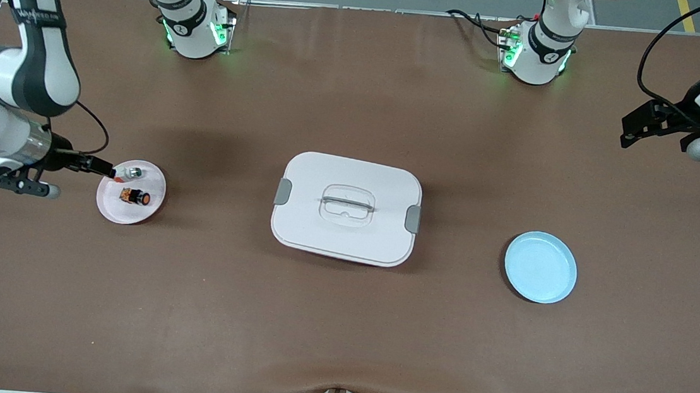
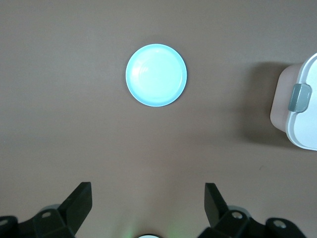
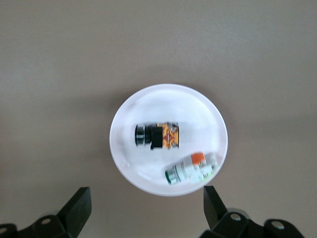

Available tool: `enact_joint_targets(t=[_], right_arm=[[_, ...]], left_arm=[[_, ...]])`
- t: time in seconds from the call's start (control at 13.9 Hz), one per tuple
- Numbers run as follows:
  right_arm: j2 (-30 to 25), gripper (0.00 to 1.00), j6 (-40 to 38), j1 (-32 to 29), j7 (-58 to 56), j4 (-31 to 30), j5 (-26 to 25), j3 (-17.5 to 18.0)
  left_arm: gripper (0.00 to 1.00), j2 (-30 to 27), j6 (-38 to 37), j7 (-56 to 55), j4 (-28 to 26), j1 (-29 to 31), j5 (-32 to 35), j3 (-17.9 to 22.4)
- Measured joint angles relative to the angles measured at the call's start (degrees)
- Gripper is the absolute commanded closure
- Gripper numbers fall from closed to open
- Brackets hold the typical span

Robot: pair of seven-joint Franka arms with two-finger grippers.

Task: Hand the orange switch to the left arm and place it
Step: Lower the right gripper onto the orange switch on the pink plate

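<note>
A: where's the orange switch (image 1: 135,196)?

B: on its side on the pink plate (image 1: 152,208), near the tabletop edge at the right arm's end; shares the plate with a small silver-and-white part (image 1: 134,172), which lies farther from the front camera, apart from it.

A: which arm's closer?

B: right gripper (image 1: 27,178), easily; it hovers at the plate's rim, jaws released and holding nothing; the right wrist view shows the switch (image 3: 157,136) ahead of the jaws, its long axis running across the gap between the fingers.

A: left?

B: left gripper (image 1: 638,128) waits up near the tabletop corner at its own end, jaws wide and bare; the box (image 1: 346,207) sits mid-tabletop between the pink plate and the blue plate (image 1: 540,267); so right picks first, I'd judge.
</note>
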Motion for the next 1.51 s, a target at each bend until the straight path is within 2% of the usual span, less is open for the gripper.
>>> enact_joint_targets(t=[0.29,0.72,1.01,1.51], right_arm=[[5.27,0.0,5.76,0.27,-0.22,0.01,0.01,0.48],[10.28,0.0,10.68,0.78,-1.62,-0.05,0.01,0.81],[11.83,0.0,17.32,1.38,-3.9,-2.62,0.01,0.82],[12.77,0.0,17.68,1.03,-4.17,-3.28,0.01,0.27]], left_arm=[[0.0,0.0,0.0,0.0,0.21,0.0,0.0,0.0],[0.0,0.01,0.04,0.0,0.21,-0.05,0.0,-0.02],[0.0,0.42,0.05,0.0,0.19,-0.23,0.0,-0.07],[0.0,1.21,0.17,0.0,0.19,-0.5,0.0,-0.13]])
